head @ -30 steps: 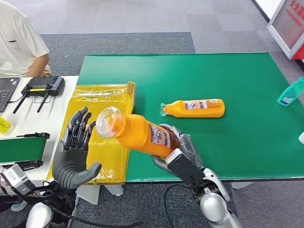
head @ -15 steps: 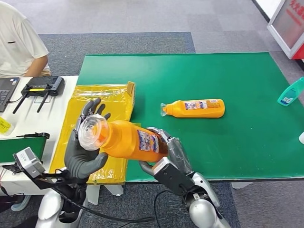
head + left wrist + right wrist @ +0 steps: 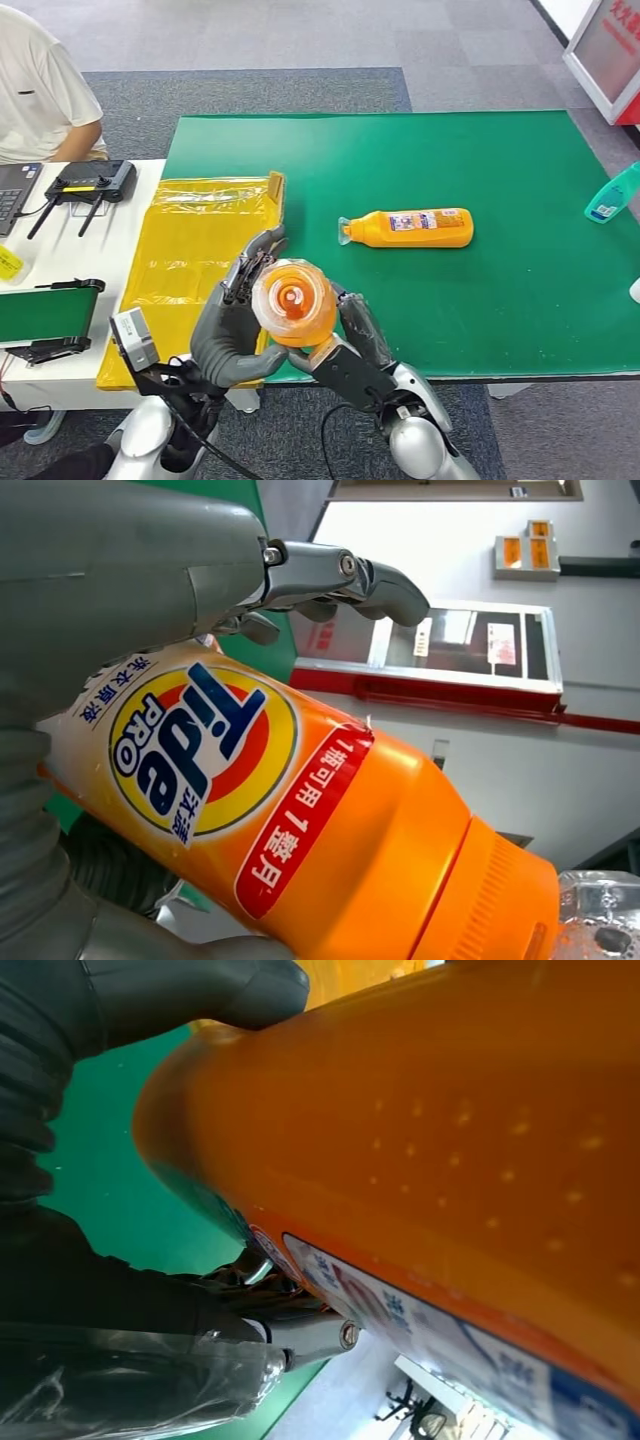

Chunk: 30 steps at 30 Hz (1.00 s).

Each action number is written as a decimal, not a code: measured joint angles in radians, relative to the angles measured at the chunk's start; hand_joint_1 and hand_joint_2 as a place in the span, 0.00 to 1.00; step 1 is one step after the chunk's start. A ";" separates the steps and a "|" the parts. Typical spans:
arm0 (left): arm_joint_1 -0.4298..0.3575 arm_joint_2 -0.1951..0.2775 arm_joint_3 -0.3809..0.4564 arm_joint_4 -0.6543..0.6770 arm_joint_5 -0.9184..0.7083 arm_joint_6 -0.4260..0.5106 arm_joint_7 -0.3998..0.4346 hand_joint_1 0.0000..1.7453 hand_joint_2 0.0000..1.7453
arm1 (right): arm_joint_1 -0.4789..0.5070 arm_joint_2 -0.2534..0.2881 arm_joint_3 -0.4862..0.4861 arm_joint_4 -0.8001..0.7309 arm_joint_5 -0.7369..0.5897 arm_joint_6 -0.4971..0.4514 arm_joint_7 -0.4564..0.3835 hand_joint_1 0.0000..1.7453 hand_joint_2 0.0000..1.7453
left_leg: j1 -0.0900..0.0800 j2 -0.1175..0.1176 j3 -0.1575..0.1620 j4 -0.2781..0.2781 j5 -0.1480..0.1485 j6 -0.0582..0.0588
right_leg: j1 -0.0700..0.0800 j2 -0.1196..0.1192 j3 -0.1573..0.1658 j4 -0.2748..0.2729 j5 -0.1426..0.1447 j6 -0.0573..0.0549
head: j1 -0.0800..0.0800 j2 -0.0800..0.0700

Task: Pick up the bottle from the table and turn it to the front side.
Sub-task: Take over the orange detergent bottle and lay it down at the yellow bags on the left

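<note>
While the right hand wraps its fingers around it and the left hand (image 3: 230, 335) is open beside it above the near edge of the green table (image 3: 528, 300), the orange bottle (image 3: 296, 302) points its clear cap at the head camera, its round "Tide PRO" label and red strip facing the left wrist.

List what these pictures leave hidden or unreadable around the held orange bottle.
- Held bottle, head view: seen cap-on, body and label hidden behind it.
- Right hand, head view: fingers partly hidden under the bottle.
- Left hand, left wrist view: it covers part of the bottle.
- Second bottle on the green table: label too small to read.
</note>
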 joint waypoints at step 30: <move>-0.079 0.200 -0.121 0.014 -0.121 0.095 0.043 1.00 1.00 | -0.010 -0.001 0.012 0.065 0.025 -0.044 -0.006 1.00 1.00 | 0.000 0.000 0.000 0.000 0.000 0.000 | 0.000 0.000 0.000 0.000 0.000 0.000 | 0.000 0.000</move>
